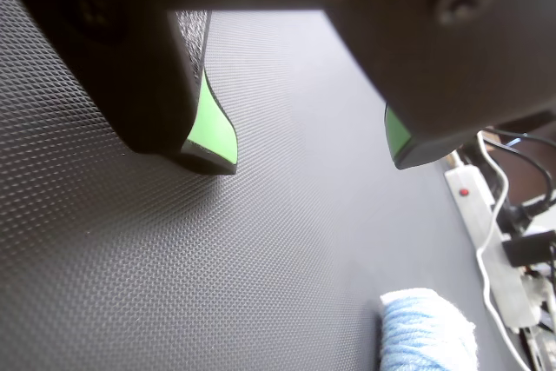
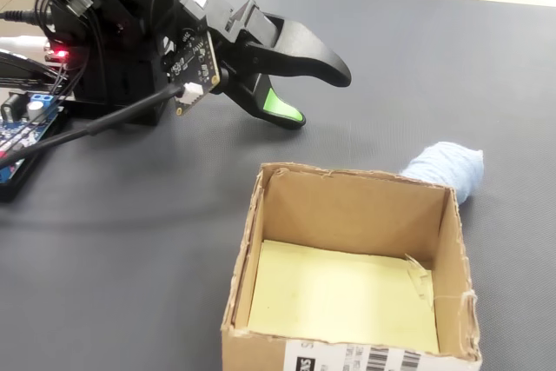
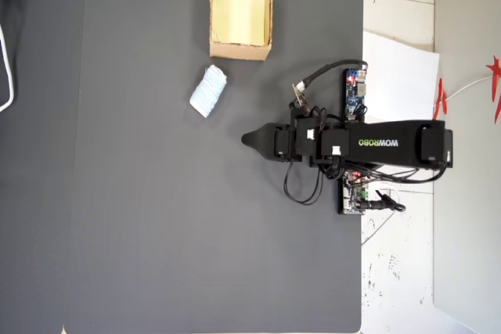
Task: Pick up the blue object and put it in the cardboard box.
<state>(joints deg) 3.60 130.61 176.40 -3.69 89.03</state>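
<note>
The blue object (image 3: 208, 91), a pale blue ribbed roll, lies on the dark mat just below the cardboard box (image 3: 239, 51) in the overhead view. In the fixed view the roll (image 2: 447, 169) peeks out behind the far right corner of the box (image 2: 347, 206), whose yellow floor is bare. My gripper (image 2: 320, 97) hovers over the mat behind the box, apart from both. The wrist view shows the gripper (image 1: 308, 155) open, green-padded jaws wide apart with only mat between them. The roll (image 1: 430, 332) sits at that view's lower right.
Circuit boards (image 3: 356, 91) and cables lie by the arm's base at the mat's right edge in the overhead view. A white power strip (image 1: 485, 232) with cords runs along the right of the wrist view. White paper (image 3: 401, 68) lies off the mat.
</note>
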